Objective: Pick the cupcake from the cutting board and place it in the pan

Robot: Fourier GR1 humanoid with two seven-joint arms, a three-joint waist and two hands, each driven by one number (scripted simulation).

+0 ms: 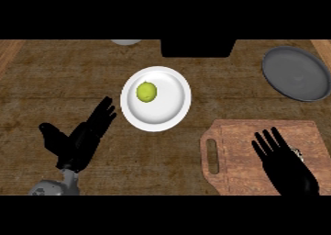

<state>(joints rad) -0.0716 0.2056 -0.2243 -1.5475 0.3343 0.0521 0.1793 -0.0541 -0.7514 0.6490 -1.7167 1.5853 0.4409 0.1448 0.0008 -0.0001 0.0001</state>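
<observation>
A brown wooden cutting board [239, 156] with a slot handle lies at the lower right. My right hand [284, 163] hovers over it, fingers straight and open. Only a small sliver of the cupcake [298, 153] peeks out at the hand's right edge; the rest is hidden. The dark grey pan [298, 73] sits at the upper right, beyond the board. My left hand [79, 137] rests open at the lower left, fingers pointing up toward the plate.
A white plate [169, 112] with a green lime [147, 92] on it stands in the middle of the counter. A black box [197, 47] and a pale rounded object [126, 41] sit at the far edge.
</observation>
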